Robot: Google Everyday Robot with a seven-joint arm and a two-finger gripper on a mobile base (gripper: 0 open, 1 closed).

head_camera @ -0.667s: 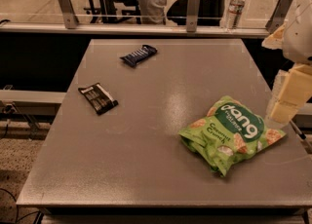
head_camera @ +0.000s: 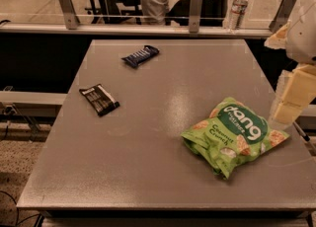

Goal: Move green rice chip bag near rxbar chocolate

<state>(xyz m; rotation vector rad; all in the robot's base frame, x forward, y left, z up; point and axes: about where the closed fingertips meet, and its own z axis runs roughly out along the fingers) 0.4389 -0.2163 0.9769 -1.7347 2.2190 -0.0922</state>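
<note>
Nearest to us lies the bag (head_camera: 235, 134), a big crinkly light-green pouch with a dark green round logo and pictures of tan chips. It rests flat on the smooth grey table (head_camera: 148, 171).

Just right of the bag and a little behind it, the gripper (head_camera: 289, 105) hangs apart from the bag. It is a pale, blocky form that comes down from the rounded white arm (head_camera: 303, 33) above. It is wide open.

Well to the left of the bag and somewhat farther lies the rxbar (head_camera: 99, 99), a flat black rectangle with white lettering and a white end stripe, turned oblique. Farther still, left behind the bag, is a puffier dark blue bar (head_camera: 140, 56).

Far behind the bag runs a metal rail (head_camera: 148, 28) with upright posts, and a clear plastic bottle (head_camera: 239, 8) stands there.
</note>
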